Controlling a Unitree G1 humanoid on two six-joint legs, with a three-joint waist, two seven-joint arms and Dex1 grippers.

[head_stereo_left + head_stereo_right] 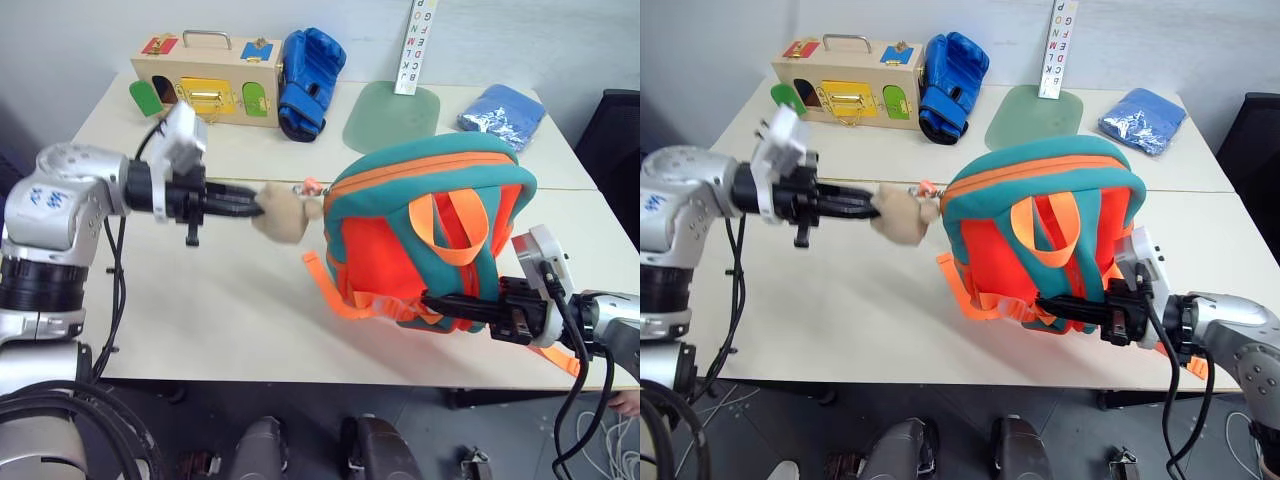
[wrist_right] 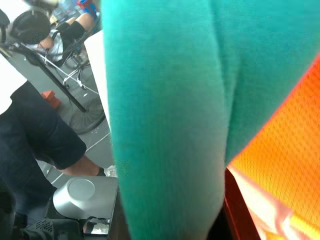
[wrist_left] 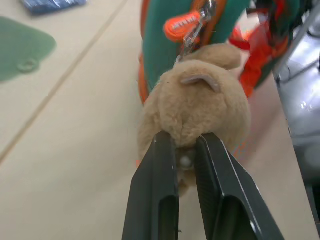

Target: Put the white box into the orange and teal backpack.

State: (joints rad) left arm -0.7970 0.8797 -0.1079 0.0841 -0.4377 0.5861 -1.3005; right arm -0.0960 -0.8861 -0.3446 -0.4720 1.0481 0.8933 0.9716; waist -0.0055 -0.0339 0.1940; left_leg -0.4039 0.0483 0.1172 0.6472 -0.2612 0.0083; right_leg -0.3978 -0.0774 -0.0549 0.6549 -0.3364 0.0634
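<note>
Left pincer [image 1: 258, 205] pinching plush toy [image 1: 282, 216], beige table [image 1: 200, 310], grey floor [image 1: 320, 420]

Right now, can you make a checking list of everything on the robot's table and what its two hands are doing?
Surface: pale table, two tops pushed together.
Job's things: orange and teal backpack upright near the front edge, zip closed along the top; white box nothing seen.
Clutter: wooden box with coloured doors, blue boxing glove, green mat, folded blue cloth, letter chart, all at the back.
Grippers: left gripper jaws shut on the tan plush toy clipped to the backpack; right gripper jaws shut on the backpack's lower edge.
Cables: black cables hang off both arms.
Surroundings: a person's legs beside the table.
</note>
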